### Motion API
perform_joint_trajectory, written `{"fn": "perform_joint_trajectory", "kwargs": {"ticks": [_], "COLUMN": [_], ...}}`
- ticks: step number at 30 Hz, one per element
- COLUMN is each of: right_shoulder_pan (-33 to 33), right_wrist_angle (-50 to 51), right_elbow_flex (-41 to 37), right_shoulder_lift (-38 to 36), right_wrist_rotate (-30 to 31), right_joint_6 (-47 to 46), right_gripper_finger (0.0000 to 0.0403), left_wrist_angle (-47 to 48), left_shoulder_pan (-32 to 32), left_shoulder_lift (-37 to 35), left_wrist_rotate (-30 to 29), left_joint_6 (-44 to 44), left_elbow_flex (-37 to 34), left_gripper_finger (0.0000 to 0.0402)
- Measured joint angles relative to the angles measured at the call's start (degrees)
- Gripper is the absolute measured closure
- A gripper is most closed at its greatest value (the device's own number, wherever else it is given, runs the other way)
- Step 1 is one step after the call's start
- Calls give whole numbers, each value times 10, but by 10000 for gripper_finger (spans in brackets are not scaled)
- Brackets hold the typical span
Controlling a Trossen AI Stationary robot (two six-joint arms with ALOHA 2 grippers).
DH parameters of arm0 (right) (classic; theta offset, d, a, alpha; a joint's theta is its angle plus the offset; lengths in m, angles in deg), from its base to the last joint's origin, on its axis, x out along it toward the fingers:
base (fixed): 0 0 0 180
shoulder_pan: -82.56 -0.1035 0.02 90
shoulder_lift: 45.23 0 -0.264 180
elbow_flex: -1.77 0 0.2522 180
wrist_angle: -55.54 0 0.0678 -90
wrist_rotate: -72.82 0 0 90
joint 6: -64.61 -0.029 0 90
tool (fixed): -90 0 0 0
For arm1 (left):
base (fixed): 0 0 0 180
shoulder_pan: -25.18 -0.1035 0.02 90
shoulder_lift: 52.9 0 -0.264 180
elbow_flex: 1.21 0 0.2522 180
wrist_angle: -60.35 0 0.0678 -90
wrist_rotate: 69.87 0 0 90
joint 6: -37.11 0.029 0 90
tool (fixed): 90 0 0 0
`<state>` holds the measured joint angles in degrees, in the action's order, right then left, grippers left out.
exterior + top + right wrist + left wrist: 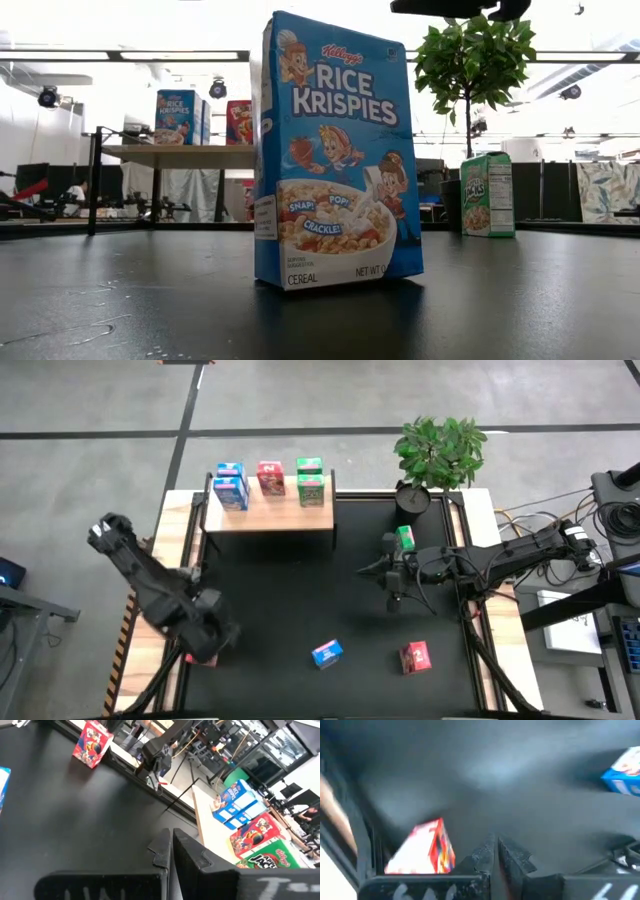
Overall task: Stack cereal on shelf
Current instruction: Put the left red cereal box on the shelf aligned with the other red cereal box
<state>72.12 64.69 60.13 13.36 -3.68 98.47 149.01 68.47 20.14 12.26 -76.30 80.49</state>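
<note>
Cereal count so far: the shelf [268, 518] has what looks like five boxes on it, blue [230, 485], red [270, 477] and green [310, 480], the blue and green seemingly doubled up, though from above I can't say for sure how they're stacked. Still loose on the black mat [300, 600] are a green box [405, 538], a blue box [327, 652], a red box [416, 656], plus another red box [203, 658] right under the left arm.

Right gripper [392, 598] is clenched on nothing; the loose green box sits just behind it, toward the plant [440, 450], and the shelf is well off beyond its fingertips. Left gripper [495, 851] is also clamped shut and empty, with that red box just beside its jaws and the blue one farther out ahead.

So I'd call it a little over half done, three or four boxes left to grab.
</note>
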Motion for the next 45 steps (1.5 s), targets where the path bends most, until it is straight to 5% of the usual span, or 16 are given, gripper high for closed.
{"fn": "perform_joint_trajectory", "kwargs": {"ticks": [8, 21, 45], "right_shoulder_pan": [0, 0, 0], "right_wrist_angle": [-6, -8, -13], "right_elbow_flex": [0, 0, 0], "right_shoulder_lift": [0, 0, 0], "right_wrist_rotate": [-4, -5, -5], "right_joint_6": [11, 11, 3], "right_gripper_finger": [394, 394, 394], "left_wrist_angle": [-22, 29, 96], "left_shoulder_pan": [124, 152, 165], "left_shoulder_lift": [0, 55, 115], "left_wrist_rotate": [11, 55, 74], "left_joint_6": [-203, -239, -237], "left_elbow_flex": [-26, -26, 17], "left_gripper_finger": [319, 165, 154]}}
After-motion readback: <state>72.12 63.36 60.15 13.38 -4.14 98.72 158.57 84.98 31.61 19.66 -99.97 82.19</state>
